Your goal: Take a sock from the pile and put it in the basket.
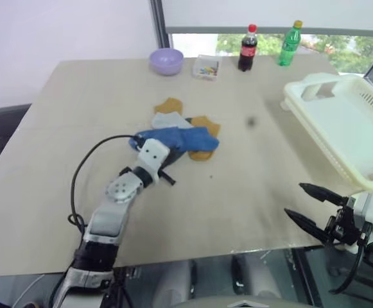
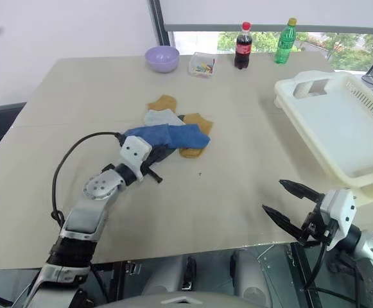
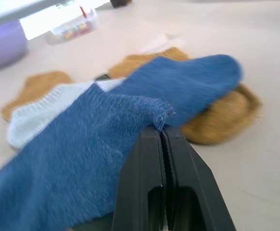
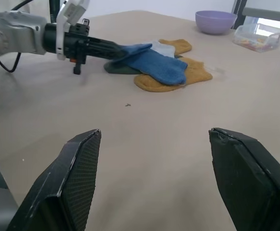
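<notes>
The pile of socks lies mid-table: a blue sock (image 1: 185, 138) lies over a light grey one (image 1: 169, 120) and two mustard ones (image 1: 205, 127). My left gripper (image 3: 163, 129) reaches into the pile's near side, shut on a pinched fold of the blue sock (image 3: 106, 144). From the right wrist view, the left gripper (image 4: 122, 49) lies low over the table with its tips in the blue fabric. The cream-white basket (image 1: 314, 83) stands at the table's right edge with nothing in it. My right gripper (image 1: 307, 206) hovers open at the front right edge, below the basket, holding nothing.
Along the far edge stand a lilac bowl (image 1: 166, 61), a small clear box (image 1: 207, 67), a cola bottle (image 1: 248, 48) and a green bottle (image 1: 289, 43). Bare tabletop (image 1: 257, 173) stretches between the pile and the basket. A black cable (image 1: 86, 163) loops off my left arm.
</notes>
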`<action>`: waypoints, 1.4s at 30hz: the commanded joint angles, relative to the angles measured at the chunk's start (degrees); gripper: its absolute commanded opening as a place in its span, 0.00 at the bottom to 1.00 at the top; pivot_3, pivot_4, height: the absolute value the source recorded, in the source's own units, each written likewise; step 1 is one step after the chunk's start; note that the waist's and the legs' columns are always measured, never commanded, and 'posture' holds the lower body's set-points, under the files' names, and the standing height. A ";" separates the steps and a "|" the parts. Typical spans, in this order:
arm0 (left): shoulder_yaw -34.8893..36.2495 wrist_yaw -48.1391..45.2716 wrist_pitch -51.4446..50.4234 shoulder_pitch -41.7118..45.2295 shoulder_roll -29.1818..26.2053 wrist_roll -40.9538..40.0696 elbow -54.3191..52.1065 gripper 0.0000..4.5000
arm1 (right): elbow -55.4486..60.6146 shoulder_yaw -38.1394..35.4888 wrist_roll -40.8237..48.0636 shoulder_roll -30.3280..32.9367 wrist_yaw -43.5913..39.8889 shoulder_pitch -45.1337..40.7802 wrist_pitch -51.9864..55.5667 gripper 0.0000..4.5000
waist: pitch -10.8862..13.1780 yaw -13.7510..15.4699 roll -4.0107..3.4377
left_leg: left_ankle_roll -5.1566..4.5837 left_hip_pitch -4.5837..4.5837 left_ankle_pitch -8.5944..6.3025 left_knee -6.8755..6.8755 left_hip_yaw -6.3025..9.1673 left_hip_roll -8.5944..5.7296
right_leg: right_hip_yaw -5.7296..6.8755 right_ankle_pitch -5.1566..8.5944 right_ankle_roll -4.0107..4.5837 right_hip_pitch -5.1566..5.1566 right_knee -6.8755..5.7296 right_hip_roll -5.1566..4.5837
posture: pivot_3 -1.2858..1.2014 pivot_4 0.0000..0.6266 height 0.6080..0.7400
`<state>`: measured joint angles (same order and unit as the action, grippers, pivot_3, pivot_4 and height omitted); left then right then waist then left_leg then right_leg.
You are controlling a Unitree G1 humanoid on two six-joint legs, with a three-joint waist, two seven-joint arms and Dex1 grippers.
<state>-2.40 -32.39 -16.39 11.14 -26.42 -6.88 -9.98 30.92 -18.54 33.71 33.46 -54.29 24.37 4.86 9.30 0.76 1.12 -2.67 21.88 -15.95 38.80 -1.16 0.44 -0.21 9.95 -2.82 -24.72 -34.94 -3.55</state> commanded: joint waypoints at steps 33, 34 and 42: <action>-4.29 -9.05 -44.58 18.33 2.34 -29.10 -5.90 0.55 | 3.13 16.66 -0.83 -4.86 23.15 -13.47 33.51 0.81 | 0.00 -0.21 0.00 | -0.01 0.02 0.00 0.42 0.03 -0.05 | -0.36 0.01 -0.01 -0.02 -0.32 0.40 | 0.52 0.24 0.96; -5.22 -9.43 -42.71 18.51 0.94 -27.04 -3.66 0.55 | 2.05 17.38 0.25 -6.03 26.13 -15.59 38.54 0.81 | 0.04 -0.60 0.08 | -0.01 -0.01 0.00 0.42 0.00 -0.05 | -0.40 0.01 0.00 -0.02 -0.33 0.43 | 0.52 0.24 0.96; -8.41 -13.74 -38.44 16.38 -4.38 -22.83 3.32 0.56 | 0.19 20.48 3.77 -9.02 29.55 -21.14 50.01 0.75 | 0.05 -0.55 0.17 | 0.00 0.03 0.00 0.43 -0.02 0.05 | -0.48 0.01 0.02 -0.13 -0.47 0.44 | 0.52 0.24 0.96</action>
<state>-9.80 -44.49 -56.24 27.97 -30.13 -30.30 -5.79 31.22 -0.32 36.69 24.51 -24.86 2.44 52.50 9.35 0.21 1.29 -2.68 21.91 -15.96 39.23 -1.20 0.50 -0.70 9.97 -2.80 -24.84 -35.40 -3.11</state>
